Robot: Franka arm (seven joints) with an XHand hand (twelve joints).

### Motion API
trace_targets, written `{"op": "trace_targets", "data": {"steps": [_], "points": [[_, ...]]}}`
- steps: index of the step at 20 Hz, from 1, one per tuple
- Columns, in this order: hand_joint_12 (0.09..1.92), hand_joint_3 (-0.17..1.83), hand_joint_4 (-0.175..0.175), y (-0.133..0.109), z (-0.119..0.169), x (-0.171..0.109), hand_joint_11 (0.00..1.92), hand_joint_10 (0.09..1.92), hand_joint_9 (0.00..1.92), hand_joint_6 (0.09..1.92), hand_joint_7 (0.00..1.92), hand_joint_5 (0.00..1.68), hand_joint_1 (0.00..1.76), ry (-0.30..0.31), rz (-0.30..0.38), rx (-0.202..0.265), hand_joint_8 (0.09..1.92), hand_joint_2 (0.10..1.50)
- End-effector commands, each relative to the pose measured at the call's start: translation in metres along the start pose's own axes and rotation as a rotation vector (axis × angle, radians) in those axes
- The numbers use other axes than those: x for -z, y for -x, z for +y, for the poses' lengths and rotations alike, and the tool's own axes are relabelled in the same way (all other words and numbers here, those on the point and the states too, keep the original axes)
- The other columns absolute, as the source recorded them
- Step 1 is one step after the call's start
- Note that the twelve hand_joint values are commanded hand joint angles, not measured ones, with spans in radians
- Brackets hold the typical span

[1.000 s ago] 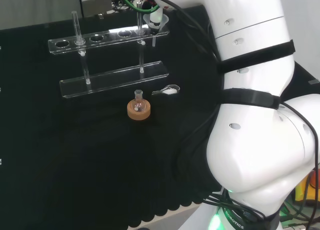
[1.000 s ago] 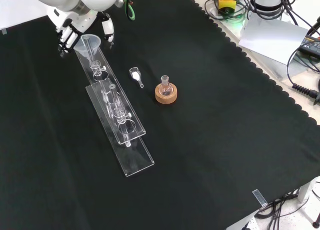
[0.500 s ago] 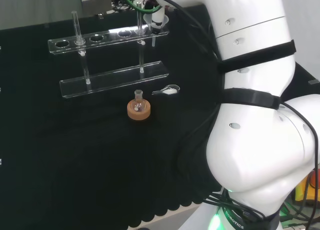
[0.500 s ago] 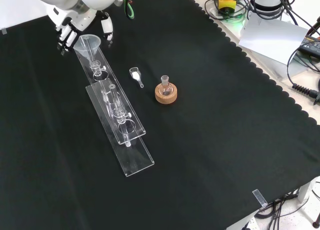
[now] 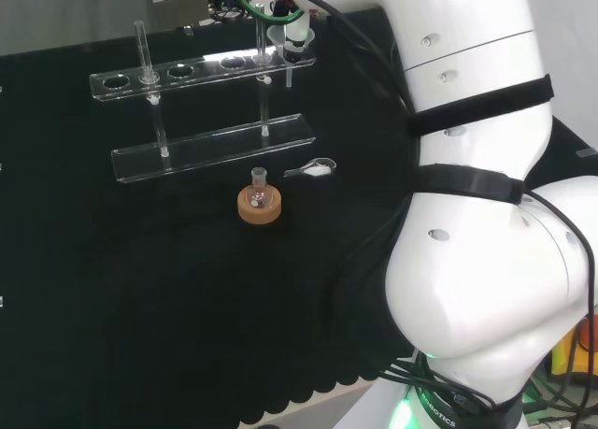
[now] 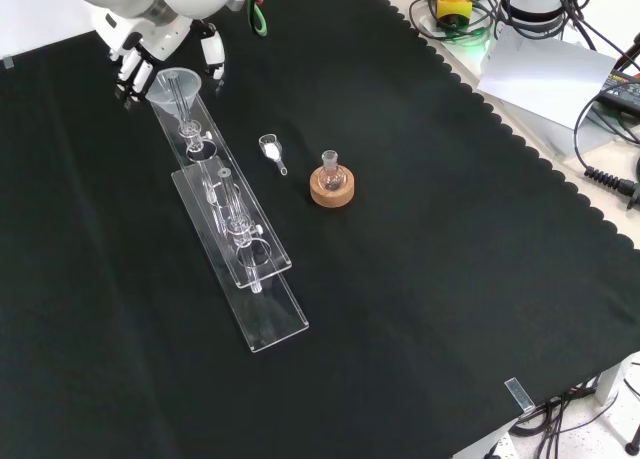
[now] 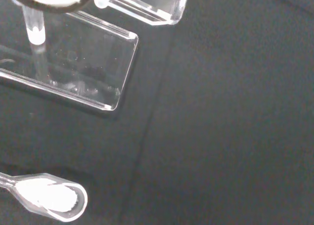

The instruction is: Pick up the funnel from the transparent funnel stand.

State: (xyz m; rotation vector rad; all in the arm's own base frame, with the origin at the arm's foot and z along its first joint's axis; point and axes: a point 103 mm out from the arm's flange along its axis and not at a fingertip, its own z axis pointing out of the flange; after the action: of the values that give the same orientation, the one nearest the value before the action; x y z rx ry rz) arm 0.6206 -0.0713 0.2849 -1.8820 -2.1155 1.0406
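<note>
Count: one funnel [image 6: 172, 84], one transparent funnel stand [image 6: 228, 219], one small flask [image 6: 331, 169] on one cork ring [image 6: 331, 188], one clear scoop [image 6: 271, 150] with white powder. All on the black cloth of the bench [image 6: 420, 279].

Funnel sits in the end hole of the stand's top rail — the end nearest the arm, at the upper left in the front view. Its stem hangs down through the rail; the cone stands upright above it.

Stand: two clear plates, upper rail with a row of holes over a base plate, joined by clear posts. In the head view [image 5: 206, 111] one post rises above the rail near its left end.

Hand [image 6: 150, 49] is at the funnel end of the stand. Fingers reach down on both sides of the cone, with fingers [image 6: 132, 74] on its left and the thumb [image 6: 213, 61] on its right in the front view. Can't tell whether they touch the cone or have closed on it. In the head view the hand [image 5: 291, 27] sits right over the funnel [image 5: 291, 44].

Scoop lies just to the right of the stand in the front view, between stand and cork ring. The wrist view shows the scoop [image 7: 49, 198] and the stand's end [image 7: 78, 68].

No readable writing on any of these items.
</note>
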Motion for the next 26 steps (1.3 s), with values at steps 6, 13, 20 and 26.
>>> {"op": "trace_targets", "data": {"steps": [6, 13, 20, 26], "points": [[1.37, 0.54, 0.029, 0.009, 0.006, -0.005, 0.26, 0.62, 0.58, 0.09, 0.12, 0.32, 0.78, 0.017, -0.012, 0.005, 0.6, 0.68], [1.36, 0.54, 0.022, 0.008, 0.004, -0.001, 0.27, 0.6, 0.62, 0.09, 0.14, 0.3, 0.77, 0.02, 0.009, 0.037, 0.61, 0.67], [1.36, 0.53, 0.017, 0.0, 0.002, 0.005, 0.26, 0.59, 0.58, 0.09, 0.09, 0.21, 0.74, 0.006, 0.016, 0.041, 0.59, 0.63], [1.35, 0.53, 0.006, 0.005, 0.003, 0.004, 0.3, 0.58, 0.82, 0.15, 0.52, 0.49, 0.76, 0.063, 0.008, 0.036, 0.71, 0.63]]}}
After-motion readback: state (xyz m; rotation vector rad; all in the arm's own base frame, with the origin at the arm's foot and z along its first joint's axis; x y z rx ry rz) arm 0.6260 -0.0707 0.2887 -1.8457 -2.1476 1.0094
